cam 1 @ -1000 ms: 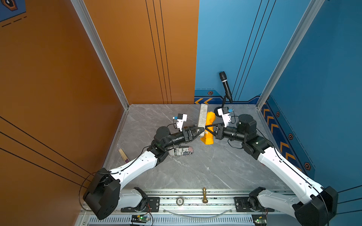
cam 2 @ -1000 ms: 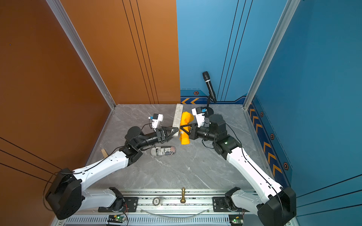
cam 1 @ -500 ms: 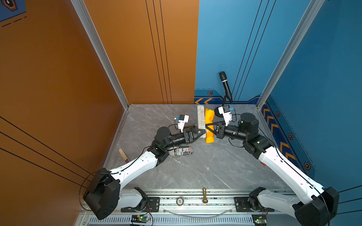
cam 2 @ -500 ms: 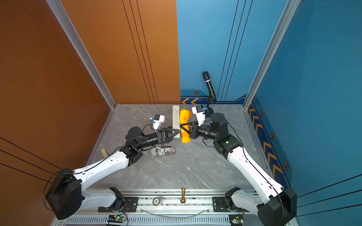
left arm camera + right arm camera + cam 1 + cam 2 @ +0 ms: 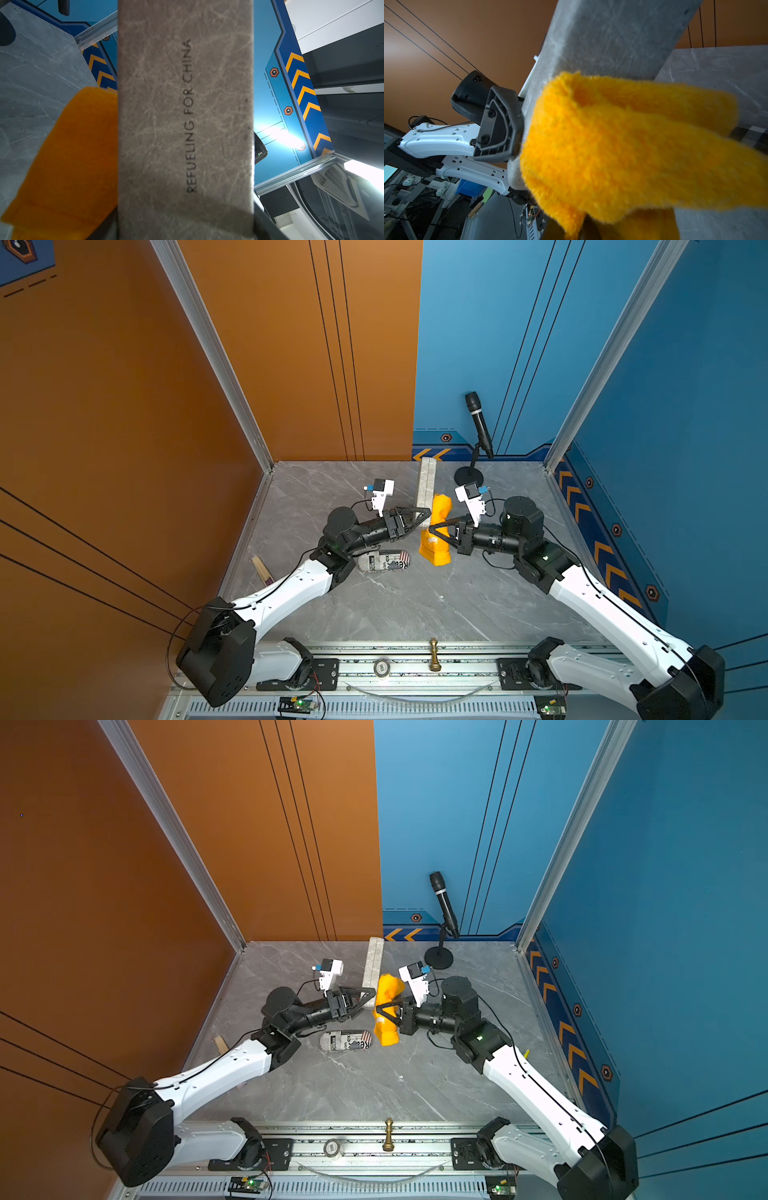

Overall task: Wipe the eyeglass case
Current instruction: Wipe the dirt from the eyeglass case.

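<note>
Above the grey table [image 5: 415,605], the left gripper [image 5: 420,519] clamps the long eyeglass case [image 5: 426,485]; the right gripper [image 5: 435,529] pinches an orange cloth [image 5: 436,549] against it — the case's lettering [image 5: 190,116] shows only in the left wrist view.

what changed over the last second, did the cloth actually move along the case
The right gripper slid the orange cloth down the eyeglass case, toward the end clamped by the left gripper, after a slight rise half a second ago. Nothing was taken or let go. The left gripper kept the case in about the same place; the newspaper-print pouch and microphone did not move.
</note>
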